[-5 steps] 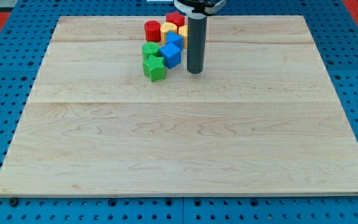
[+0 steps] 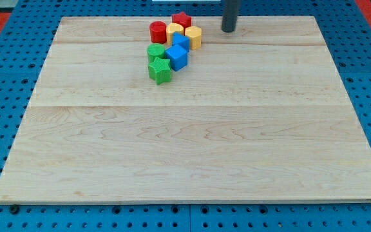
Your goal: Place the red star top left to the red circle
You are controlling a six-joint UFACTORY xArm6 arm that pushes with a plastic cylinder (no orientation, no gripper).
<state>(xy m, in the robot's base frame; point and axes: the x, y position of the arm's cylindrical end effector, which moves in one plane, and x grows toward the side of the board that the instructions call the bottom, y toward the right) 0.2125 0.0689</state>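
The red star (image 2: 181,19) lies near the board's top edge, at the top of a tight cluster of blocks. The red circle (image 2: 158,31) stands at the cluster's left, lower left of the star. My tip (image 2: 228,29) is at the view's top, right of the cluster, about 70 px right of the red star and apart from all blocks. A yellow block (image 2: 194,37) sits between my tip and the rest of the cluster.
The cluster also holds another yellow block (image 2: 174,30), two blue blocks (image 2: 180,42) (image 2: 177,57), a green block (image 2: 156,51) and a green star (image 2: 160,71). The wooden board (image 2: 185,148) lies on a blue pegboard.
My tip has moved up and to the right, from beside the blue blocks to the board's top edge. The blocks have not moved.
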